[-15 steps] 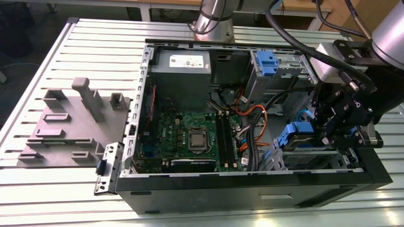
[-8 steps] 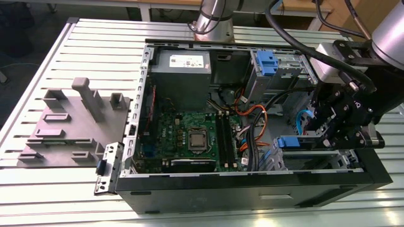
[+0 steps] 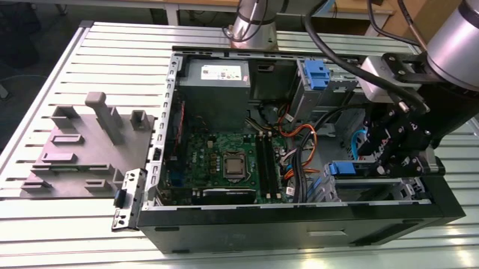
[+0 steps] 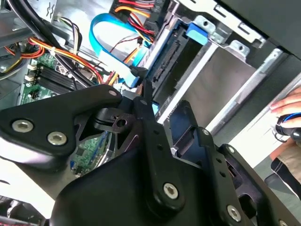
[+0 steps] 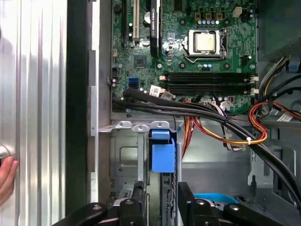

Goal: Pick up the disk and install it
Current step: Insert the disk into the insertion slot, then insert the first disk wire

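The disk (image 5: pixel 162 153) stands on edge in the metal drive bay (image 5: pixel 124 155) at the front corner of the open computer case (image 3: pixel 299 230), on the exterior view's right. Its blue carrier (image 3: pixel 342 168) marks its near end, and its dark connector edge (image 4: pixel 164 63) runs along the bay wall. My gripper (image 5: pixel 162 188) reaches down over the bay from the arm (image 3: pixel 456 39). One black finger (image 5: pixel 138 195) sits on each side of the disk, and the gripper (image 4: pixel 167 101) is open. The disk's lower part is hidden by the fingers and the bay.
Black and orange cables (image 5: pixel 221 125) cross just beside the bay, next to the motherboard (image 3: pixel 224 159). A grey power-supply box (image 3: pixel 213 75) and another blue carrier (image 3: pixel 314 75) sit at the case's far end. A grey fixture (image 3: pixel 90 140) lies on the table. A person's hand (image 4: pixel 287 106) rests nearby.
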`<state>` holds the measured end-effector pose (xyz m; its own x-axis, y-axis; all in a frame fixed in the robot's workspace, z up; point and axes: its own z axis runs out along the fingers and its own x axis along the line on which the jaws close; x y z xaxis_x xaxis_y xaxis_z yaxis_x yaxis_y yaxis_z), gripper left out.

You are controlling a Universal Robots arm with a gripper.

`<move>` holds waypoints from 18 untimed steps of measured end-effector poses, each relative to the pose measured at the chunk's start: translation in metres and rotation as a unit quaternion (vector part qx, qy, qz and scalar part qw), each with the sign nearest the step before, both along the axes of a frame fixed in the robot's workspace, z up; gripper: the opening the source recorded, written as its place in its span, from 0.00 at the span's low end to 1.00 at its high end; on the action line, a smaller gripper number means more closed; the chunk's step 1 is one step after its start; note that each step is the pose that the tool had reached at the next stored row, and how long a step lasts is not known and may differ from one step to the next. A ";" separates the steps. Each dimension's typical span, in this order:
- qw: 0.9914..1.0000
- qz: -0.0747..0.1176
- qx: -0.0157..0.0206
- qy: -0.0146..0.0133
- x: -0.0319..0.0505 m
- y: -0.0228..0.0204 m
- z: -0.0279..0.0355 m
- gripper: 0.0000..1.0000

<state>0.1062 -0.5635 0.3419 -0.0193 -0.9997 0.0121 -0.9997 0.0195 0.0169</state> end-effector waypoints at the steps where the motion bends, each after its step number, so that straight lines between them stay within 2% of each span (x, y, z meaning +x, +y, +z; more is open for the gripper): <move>1: 1.000 0.000 0.000 -0.001 -0.0007 0.0015 -0.0009 0.42; 4: 1.000 0.001 -0.001 -0.002 -0.0010 0.0035 -0.0014 0.42; 18: 1.000 0.001 -0.001 -0.002 -0.0011 0.0035 -0.0009 0.42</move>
<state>0.1051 -0.5600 0.3410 -0.0170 -0.9998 0.0138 -0.9998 0.0172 0.0129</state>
